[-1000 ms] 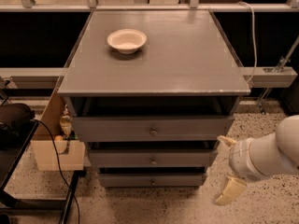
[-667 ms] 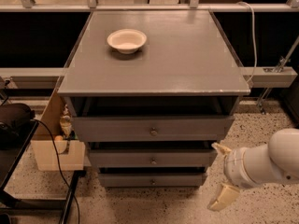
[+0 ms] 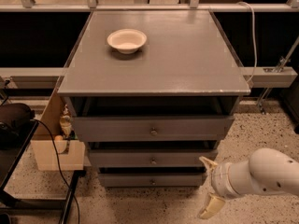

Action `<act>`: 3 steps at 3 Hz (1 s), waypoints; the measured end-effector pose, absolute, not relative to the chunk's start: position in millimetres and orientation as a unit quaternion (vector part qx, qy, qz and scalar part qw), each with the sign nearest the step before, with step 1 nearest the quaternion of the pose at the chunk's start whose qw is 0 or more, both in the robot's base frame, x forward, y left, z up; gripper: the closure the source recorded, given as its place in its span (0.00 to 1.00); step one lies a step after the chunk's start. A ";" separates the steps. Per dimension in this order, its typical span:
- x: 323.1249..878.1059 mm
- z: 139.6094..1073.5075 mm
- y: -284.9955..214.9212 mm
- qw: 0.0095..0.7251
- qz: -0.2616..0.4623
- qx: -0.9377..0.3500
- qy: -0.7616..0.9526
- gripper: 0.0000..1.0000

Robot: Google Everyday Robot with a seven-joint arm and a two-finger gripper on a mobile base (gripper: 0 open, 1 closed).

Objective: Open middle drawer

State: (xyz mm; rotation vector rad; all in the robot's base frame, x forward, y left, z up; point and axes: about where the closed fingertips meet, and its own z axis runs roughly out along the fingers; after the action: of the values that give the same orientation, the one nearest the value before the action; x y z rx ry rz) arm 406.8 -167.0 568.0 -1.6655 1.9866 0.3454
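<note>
The white arm's two-finger gripper (image 3: 209, 185) has dipped lower and edged left, fingers spread wide and holding nothing, just right of the grey flat-fronted wooden middle drawer (image 3: 121, 158). Its small round metal knob (image 3: 153, 161) is untouched, so the approach goes on.

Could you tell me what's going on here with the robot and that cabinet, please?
A robot arm reaches in from the lower right toward a grey cabinet with three drawers. Its pincer is open and holds nothing, low by the cabinet's right front corner. It sits to the right of the middle drawer and is not touching that drawer's knob. A white bowl rests on top of the cabinet.
</note>
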 end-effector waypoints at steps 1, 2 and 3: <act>403.2 562.4 -169.5 0.258 0.125 -0.615 0.734 0.00; 401.1 544.9 -167.7 0.254 0.133 -0.616 0.733 0.00; 407.7 509.3 -160.5 0.252 0.146 -0.624 0.725 0.00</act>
State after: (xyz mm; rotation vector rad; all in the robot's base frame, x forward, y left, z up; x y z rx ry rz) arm 407.7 -160.5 509.3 -1.6964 1.9730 0.3977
